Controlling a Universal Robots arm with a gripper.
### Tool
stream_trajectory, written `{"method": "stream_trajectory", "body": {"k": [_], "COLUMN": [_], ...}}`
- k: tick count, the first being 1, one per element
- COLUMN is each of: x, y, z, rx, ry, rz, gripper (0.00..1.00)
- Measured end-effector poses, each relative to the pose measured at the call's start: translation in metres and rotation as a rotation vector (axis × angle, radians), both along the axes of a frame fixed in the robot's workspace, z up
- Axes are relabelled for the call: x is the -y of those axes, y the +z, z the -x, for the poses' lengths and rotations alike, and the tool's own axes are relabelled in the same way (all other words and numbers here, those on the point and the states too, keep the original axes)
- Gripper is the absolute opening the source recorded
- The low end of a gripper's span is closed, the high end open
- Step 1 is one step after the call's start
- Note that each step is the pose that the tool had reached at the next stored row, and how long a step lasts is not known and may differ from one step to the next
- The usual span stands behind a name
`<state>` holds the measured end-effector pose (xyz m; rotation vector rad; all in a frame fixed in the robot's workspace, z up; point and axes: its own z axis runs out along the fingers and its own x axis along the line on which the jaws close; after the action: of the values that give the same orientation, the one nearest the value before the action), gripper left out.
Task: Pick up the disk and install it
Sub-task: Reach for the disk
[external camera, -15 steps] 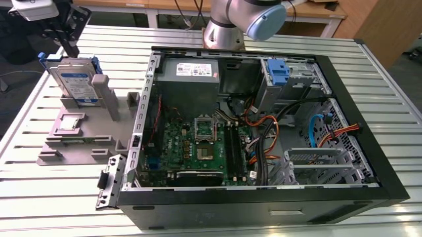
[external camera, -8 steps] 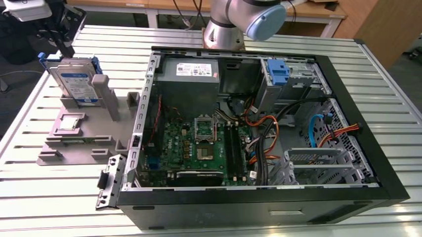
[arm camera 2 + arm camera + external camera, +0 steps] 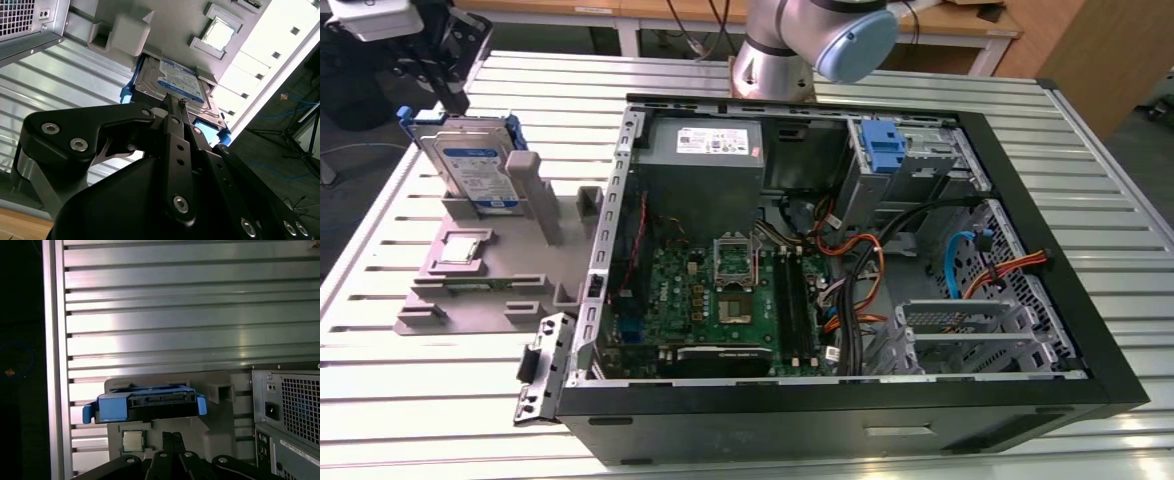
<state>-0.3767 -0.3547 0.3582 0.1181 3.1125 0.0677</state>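
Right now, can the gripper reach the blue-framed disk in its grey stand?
Probably yes: the gripper hangs just above the disk, whose top edge sticks out of the grey stand, nothing between. Its jaws look shut, though.

Silver hard disk (image 3: pixel 471 165) with white-and-blue label, framed in a blue plastic carrier. Propped on edge, leaning slightly back, in a grey holder (image 3: pixel 467 290) on the ribbed metal desk (image 3: pixel 427 400), at the exterior view's left. Outside the open computer case (image 3: pixel 854 420), near its side wall. Label face in sight in the exterior and second wrist views; connector edge and blue carrier ends in the first wrist view.
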Motion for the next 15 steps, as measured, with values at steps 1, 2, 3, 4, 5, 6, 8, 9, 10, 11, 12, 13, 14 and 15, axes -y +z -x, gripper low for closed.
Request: {"method": "stream_trajectory", "body": {"k": [1,2,3,4,5,6,8,9,10,11,12,13,14,15], "x": [-0.001,-0.0016,-0.002,-0.0026,-0.0032,-0.0039,-0.0049,-0.0053,-0.0057,-0.0062,-0.0067,-0.0074,-0.0084,-0.0093], "y": [-0.0001,-0.0003,-0.0005,-0.0005,-0.0006,-0.0008,-0.0013,-0.0014,-0.0016,-0.0019,-0.0022,-0.0024,-0.0028,-0.003], "z": [0.0003,0.0005,0.0007,0.0007,0.0007,0.0008,0.0016,0.002,0.0026,0.0033,0.0041,0.0049,0.0056,0.0063], "rx": [0.0,0.0001,0.0001,-0.0001,-0.0001,0.0,-0.0001,-0.0004,-0.0004,-0.0004,-0.0004,-0.0005,-0.0005,-0.0005], "ry": [0.0,0.0,0.0,0.0,0.0,0.0,0.0,0.0,0.0,0.0,0.0,0.0,0.0,0.0], "rz": [0.0001,0.0,-0.0001,0.0001,0.0,0.0,0.0,0.0001,0.0001,0.0001,0.0,0.0004,0.0027,0.0067], "gripper": [0.1,0.1,0.1,0.1,0.1,0.1,0.1,0.1,0.1,0.1,0.1,0.1,0.1,0.1]}}
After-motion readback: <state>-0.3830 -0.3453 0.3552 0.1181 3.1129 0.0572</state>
